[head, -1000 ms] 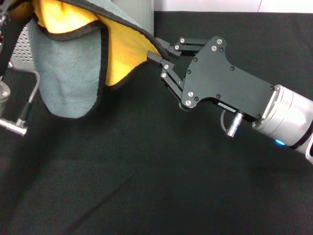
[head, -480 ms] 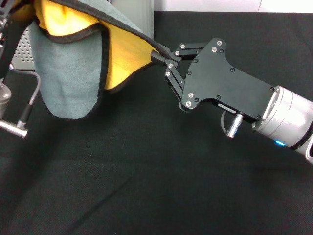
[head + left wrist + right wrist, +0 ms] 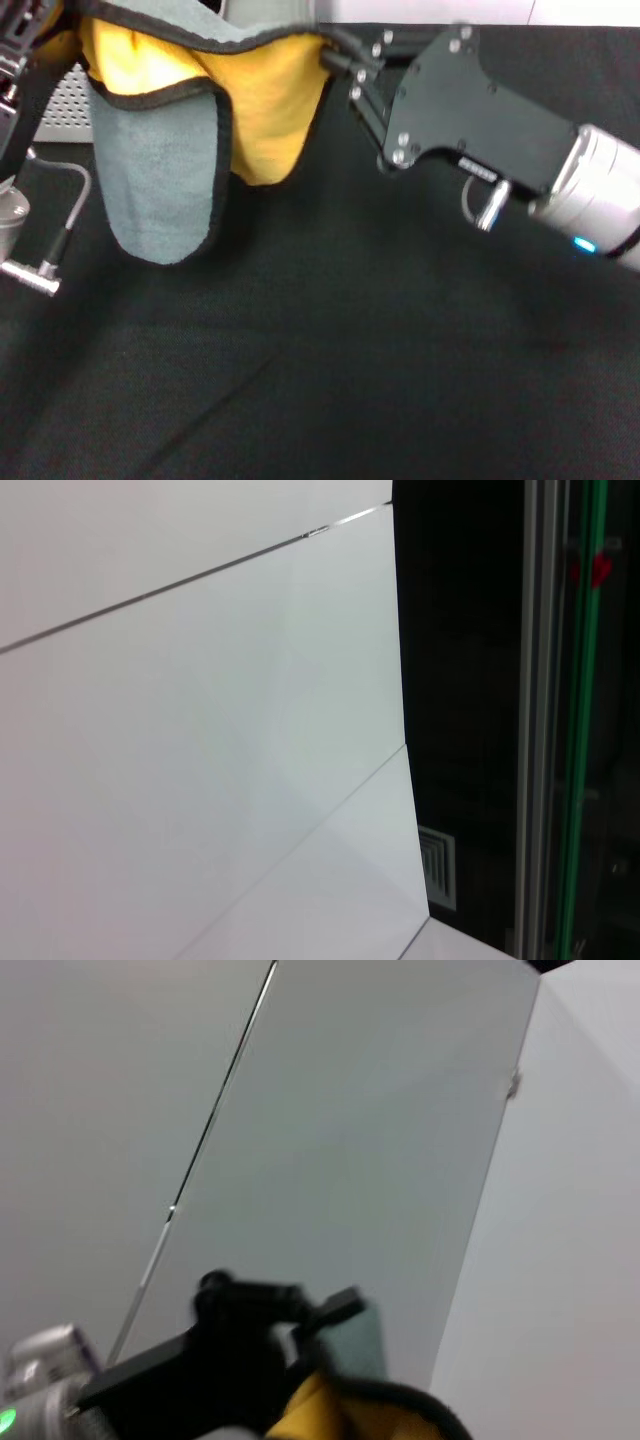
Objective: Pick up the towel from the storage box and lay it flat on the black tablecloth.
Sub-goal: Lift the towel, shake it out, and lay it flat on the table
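The towel [image 3: 160,170] hangs in the air over the black tablecloth [image 3: 350,350], strung between both grippers, yellow face and grey-blue face both showing, black edging along the top. My right gripper [image 3: 340,55] is shut on its right top edge. At the top left corner my left gripper [image 3: 25,35] holds the other end, partly cut off. The right wrist view shows the left gripper [image 3: 330,1310] clamped on the towel [image 3: 340,1410]. A perforated wall of the storage box [image 3: 62,100] peeks out behind the towel's left side.
A silver cable plug [image 3: 30,272] of the left arm hangs low at the left edge. A white wall [image 3: 450,10] borders the cloth at the back. The left wrist view shows only white panels [image 3: 200,730] and a dark frame [image 3: 540,720].
The right gripper has risen and moved back and to the right, and the towel's top edge now sags in a curve. The towel hangs slightly further right.
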